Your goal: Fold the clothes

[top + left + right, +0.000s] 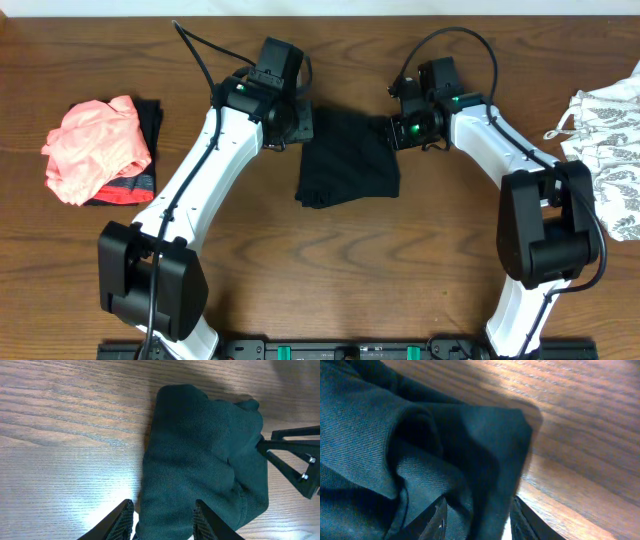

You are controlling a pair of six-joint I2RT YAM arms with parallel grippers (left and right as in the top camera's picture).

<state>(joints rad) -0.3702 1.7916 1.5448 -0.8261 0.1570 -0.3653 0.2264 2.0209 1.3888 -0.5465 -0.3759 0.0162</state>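
Wood table (330, 260), black garment (345, 165) central (edges bunched).

I'm reaching both arms in toward mid-table. My left gripper (162, 520) is pinching cloth between its fingers, and my right gripper (477, 517) is still part open at the cloth.

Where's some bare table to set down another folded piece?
Free wood lies between the coral-pink pile and the left arm, along the table's front edge between both arm bases, and behind the black garment. The centre is crowded: both tools sit at that garment. The patterned garment fills the right edge.
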